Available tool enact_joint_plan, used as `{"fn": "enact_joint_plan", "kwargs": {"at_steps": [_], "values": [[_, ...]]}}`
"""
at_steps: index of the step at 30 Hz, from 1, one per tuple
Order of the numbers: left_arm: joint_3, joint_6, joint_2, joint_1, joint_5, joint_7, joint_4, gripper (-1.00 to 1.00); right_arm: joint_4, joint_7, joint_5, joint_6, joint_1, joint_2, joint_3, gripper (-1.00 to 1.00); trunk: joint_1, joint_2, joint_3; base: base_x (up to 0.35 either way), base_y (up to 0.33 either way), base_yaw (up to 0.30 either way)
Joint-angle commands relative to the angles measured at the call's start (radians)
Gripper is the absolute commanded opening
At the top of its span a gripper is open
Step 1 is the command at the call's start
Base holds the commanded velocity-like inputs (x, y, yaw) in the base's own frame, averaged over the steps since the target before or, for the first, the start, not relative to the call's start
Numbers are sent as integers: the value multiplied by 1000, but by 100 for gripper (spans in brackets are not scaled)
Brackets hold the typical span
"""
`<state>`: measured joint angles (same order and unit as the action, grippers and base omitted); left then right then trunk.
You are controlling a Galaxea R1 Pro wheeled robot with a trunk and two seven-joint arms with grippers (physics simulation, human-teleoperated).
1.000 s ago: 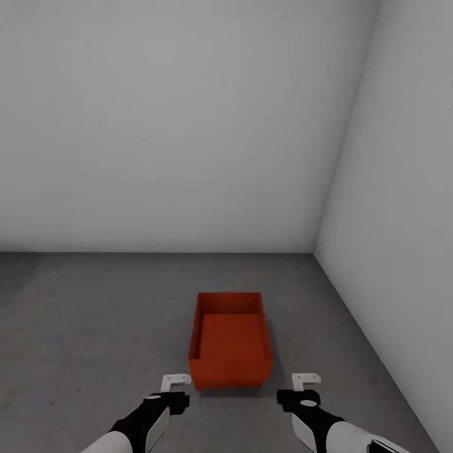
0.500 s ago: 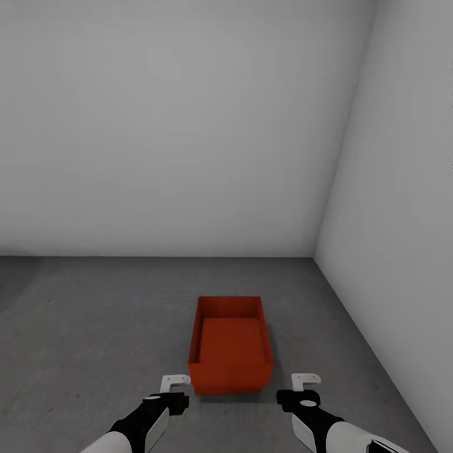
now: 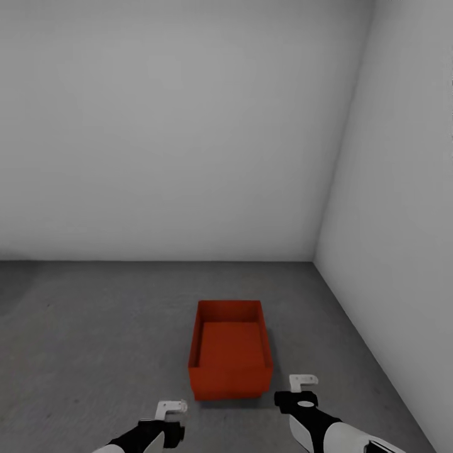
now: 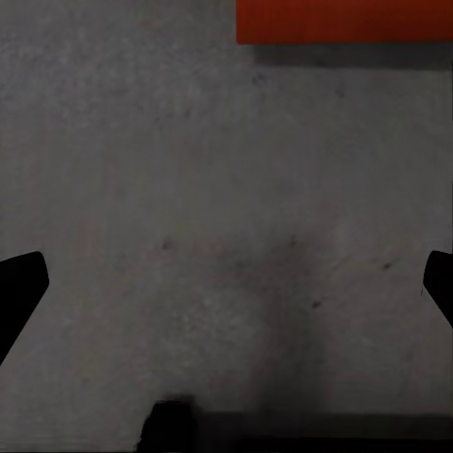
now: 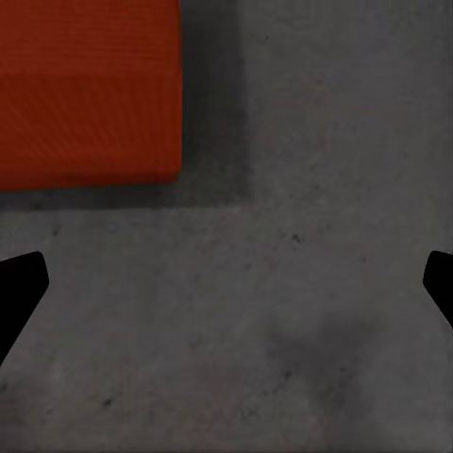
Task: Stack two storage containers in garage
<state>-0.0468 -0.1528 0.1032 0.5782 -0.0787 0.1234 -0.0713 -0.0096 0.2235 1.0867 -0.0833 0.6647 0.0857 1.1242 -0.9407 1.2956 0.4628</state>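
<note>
Lower left of head view: left gripper (image 3: 171, 408) low over the floor (image 3: 94, 340), fingers spread wide, nothing between them. Left wrist view agrees: dark fingertips (image 4: 21, 283) at both side edges, bare grey floor between, a strip of red-orange at the upper right.

Centre, low: one storage container (image 3: 230, 358) sitting flat on the dark garage floor, open top up, empty inside. Likely the base bin of the stack, set down and released, since neither gripper touches it. Whether a second bin is nested in it I cannot tell.

Lower right: right gripper (image 3: 303, 380) just beside the container's near right corner, apart from it, fingers wide open and holding nothing. Right wrist view shows the container's wall (image 5: 90, 94) with its shadow on the floor.

Room: plenty of open floor to the left and behind. Side wall (image 3: 402, 220) near on the right; back wall (image 3: 176, 126) well apart. Retreat looks easiest backward or leftward.
</note>
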Motion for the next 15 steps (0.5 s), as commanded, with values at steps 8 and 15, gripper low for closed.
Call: {"fn": "enact_joint_plan", "kwargs": {"at_steps": [8, 15], "values": [[-5, 35, -15, -4, -15, 4, 65, 100, 12, 4, 12, 0, -3, 3, 8, 100, 0, 1, -12, 0, 0, 0], [-4, 44, -37, -10, -15, 3, 68, 100, 16, 3, 12, 0, -12, 2, 8, 100, 0, 1, -23, 0, 0, 0]]}}
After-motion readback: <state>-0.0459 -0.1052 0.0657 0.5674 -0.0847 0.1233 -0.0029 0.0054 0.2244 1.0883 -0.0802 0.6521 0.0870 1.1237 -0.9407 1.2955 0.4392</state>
